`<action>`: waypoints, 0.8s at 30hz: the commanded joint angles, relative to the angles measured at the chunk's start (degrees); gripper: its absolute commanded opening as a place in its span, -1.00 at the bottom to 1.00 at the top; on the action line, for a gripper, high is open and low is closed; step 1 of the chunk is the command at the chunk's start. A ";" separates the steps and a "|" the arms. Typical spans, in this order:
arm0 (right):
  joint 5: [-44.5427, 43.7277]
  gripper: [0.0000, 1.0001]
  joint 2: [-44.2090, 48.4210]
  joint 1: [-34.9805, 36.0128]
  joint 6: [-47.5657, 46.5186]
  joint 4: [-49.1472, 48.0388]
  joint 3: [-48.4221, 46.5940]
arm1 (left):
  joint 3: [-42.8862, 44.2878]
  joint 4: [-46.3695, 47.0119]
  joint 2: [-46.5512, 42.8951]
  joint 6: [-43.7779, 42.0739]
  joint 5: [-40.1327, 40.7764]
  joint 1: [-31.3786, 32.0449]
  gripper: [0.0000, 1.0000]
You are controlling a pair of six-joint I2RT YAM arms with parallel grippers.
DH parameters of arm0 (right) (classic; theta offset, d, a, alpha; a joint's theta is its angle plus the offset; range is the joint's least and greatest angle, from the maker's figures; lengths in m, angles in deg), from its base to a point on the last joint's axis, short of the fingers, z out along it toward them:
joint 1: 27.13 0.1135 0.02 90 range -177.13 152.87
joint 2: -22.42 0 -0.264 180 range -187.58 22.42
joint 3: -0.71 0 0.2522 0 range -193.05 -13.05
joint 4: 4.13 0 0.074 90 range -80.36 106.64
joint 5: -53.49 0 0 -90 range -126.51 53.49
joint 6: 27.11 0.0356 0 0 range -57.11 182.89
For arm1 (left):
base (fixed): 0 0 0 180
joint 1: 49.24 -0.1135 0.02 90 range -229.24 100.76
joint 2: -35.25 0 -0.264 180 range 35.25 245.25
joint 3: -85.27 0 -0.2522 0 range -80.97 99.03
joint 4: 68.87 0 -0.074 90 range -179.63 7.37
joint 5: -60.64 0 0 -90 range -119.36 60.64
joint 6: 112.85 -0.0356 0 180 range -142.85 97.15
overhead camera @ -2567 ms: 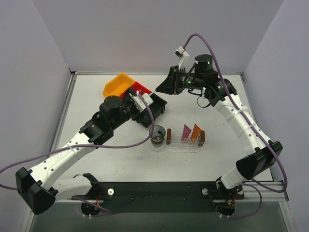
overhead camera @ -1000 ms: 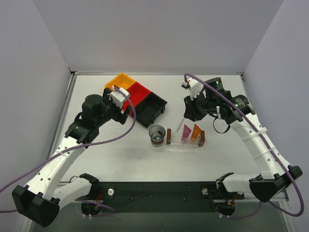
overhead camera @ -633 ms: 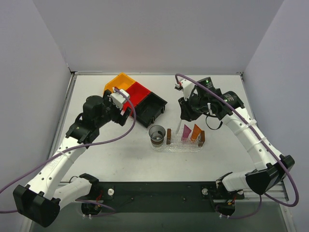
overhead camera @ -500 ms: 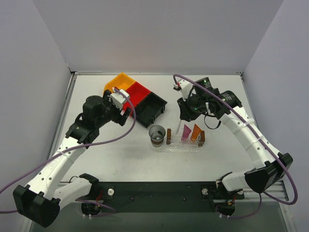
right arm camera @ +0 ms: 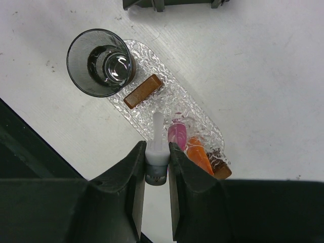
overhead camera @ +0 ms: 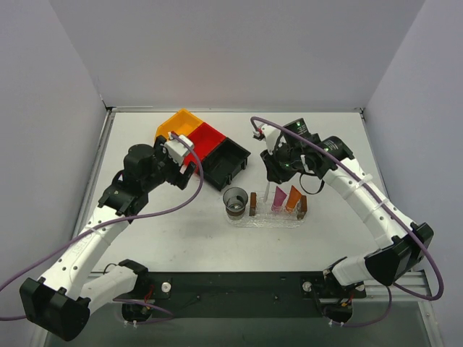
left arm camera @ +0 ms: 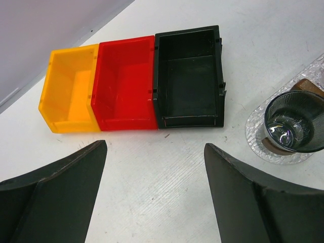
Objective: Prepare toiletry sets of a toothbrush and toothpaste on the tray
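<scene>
My right gripper (overhead camera: 273, 173) is shut on the toothbrush (overhead camera: 266, 194), a thin white stick, and holds it upright over the clear bumpy tray (overhead camera: 271, 220). In the right wrist view the gripper (right arm camera: 157, 152) clamps the toothbrush (right arm camera: 158, 129) by its thick end, with the tip over the tray (right arm camera: 174, 96) just left of the magenta toothpaste (right arm camera: 177, 135). The orange toothpaste (right arm camera: 200, 158) stands beside the magenta one. Both tubes, magenta (overhead camera: 278, 199) and orange (overhead camera: 293, 198), stand in the rack on the tray. My left gripper (overhead camera: 189, 160) is open and empty over bare table (left arm camera: 154, 152).
A dark glass cup (overhead camera: 235, 200) stands on the tray's left end, next to a brown rack end (overhead camera: 253, 204); the other brown end (overhead camera: 303, 207) is at the right. Orange (left arm camera: 71, 88), red (left arm camera: 124, 83) and black (left arm camera: 190, 76) bins stand in a row at the back left.
My right arm has moved right and down with the toothbrush, to the tray beside the magenta tube. My left arm drew back from the black bin and has since held still.
</scene>
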 commanded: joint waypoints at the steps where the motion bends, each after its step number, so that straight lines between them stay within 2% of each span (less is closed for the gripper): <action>1: -2.20 -1.00 -0.11 0.84 -1.34 -1.23 1.45 | 0.41 1.35 -1.13 -0.38 -1.48 -0.61 0.77; 24: -3.88 -1.00 0.68 2.77 -3.28 -8.52 8.74 | 0.67 1.35 0.18 -0.47 -1.48 -0.87 0.77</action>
